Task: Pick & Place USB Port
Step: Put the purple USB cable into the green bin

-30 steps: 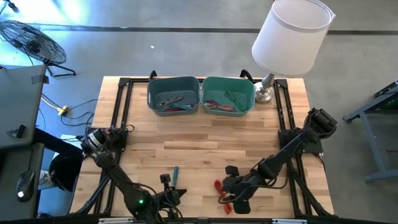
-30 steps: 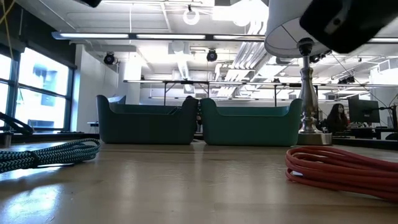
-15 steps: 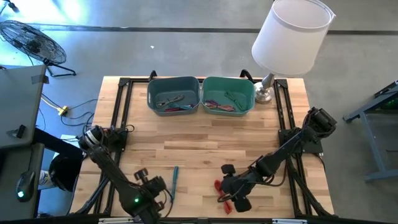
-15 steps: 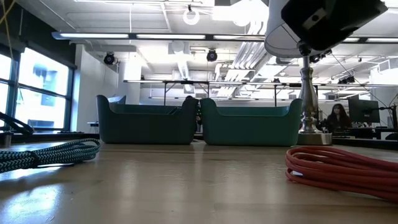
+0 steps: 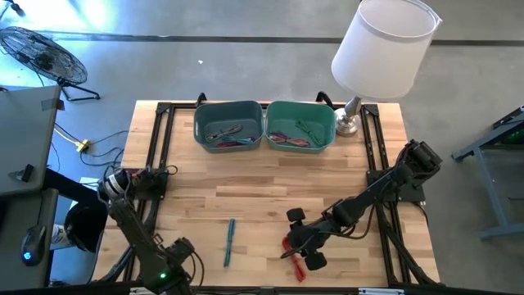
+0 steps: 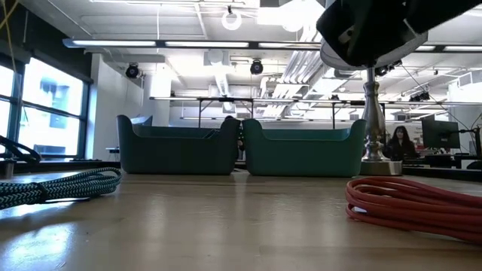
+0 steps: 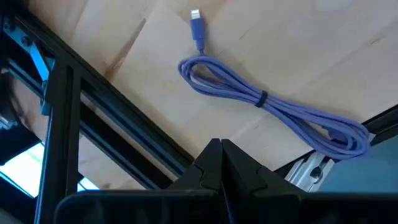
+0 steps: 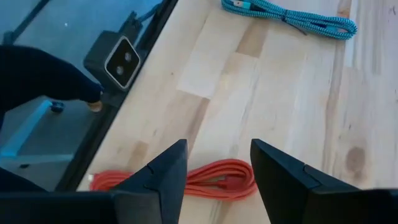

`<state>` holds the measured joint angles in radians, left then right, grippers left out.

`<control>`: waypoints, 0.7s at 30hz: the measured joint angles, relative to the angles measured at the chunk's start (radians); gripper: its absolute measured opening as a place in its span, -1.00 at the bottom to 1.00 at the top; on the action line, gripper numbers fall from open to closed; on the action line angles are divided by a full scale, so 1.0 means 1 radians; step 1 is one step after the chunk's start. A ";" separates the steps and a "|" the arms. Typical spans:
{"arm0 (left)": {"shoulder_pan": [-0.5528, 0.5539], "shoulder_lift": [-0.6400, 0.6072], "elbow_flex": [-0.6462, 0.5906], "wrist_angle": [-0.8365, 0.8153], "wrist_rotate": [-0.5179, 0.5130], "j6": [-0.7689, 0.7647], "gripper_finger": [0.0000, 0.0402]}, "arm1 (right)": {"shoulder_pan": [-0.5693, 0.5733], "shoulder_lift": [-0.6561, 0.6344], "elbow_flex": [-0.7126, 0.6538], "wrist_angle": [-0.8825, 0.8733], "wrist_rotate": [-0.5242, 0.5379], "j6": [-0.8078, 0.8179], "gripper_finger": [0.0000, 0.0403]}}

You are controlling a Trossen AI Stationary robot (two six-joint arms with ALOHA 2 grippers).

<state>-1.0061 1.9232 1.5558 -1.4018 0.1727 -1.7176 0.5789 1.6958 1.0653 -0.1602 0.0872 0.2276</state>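
A coiled red cable (image 5: 298,270) lies flat on the wooden table near its front edge, right of the middle; it also shows in the right wrist view (image 8: 193,180) and the low view (image 6: 414,207). My right gripper (image 5: 296,239) hangs open above it, slanting down, its fingers (image 8: 168,174) clear of the coil. A bundled teal braided cable (image 5: 229,242) lies on the table to its left, with its plug (image 7: 196,15) free. My left gripper (image 7: 221,149) is shut, points down near the front left corner (image 5: 180,247), and holds nothing.
Two teal bins (image 5: 228,124) (image 5: 300,124) holding cables stand side by side at the far edge. A lamp with a white shade (image 5: 381,49) stands at the far right corner. Black frame rails (image 5: 157,156) run along both sides. A person (image 6: 399,139) sits far off in the room.
My left gripper has swung from beside the teal cable toward the table's left edge and tipped over until it points down, staying shut. My right gripper has edged a little toward the left over the red cable and rolled slightly. Both cables lie where they were.
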 joint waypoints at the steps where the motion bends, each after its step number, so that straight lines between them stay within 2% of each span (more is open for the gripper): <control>1: -0.003 0.005 0.000 0.002 0.000 0.000 -1.00 | 0.000 0.000 0.000 -0.004 0.000 -0.009 -0.17; 5: -0.002 0.013 0.000 0.039 -0.004 0.016 -0.98 | 0.001 0.000 0.000 -0.009 -0.001 -0.027 -0.17; 9: -0.002 0.013 0.000 0.040 -0.051 0.043 -0.86 | 0.001 0.000 0.000 -0.013 -0.001 -0.027 -0.17; 15: -0.002 0.012 -0.022 0.061 -0.047 0.045 -0.50 | 0.001 0.000 0.000 -0.015 0.000 -0.026 -0.17; 21: 0.005 0.012 -0.099 0.207 0.003 -0.019 -0.16 | 0.001 0.000 0.000 -0.014 0.011 -0.018 -0.17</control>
<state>-1.0011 1.9354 1.4572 -1.1950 0.1760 -1.7362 0.5800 1.6955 1.0653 -0.1741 0.0978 0.2092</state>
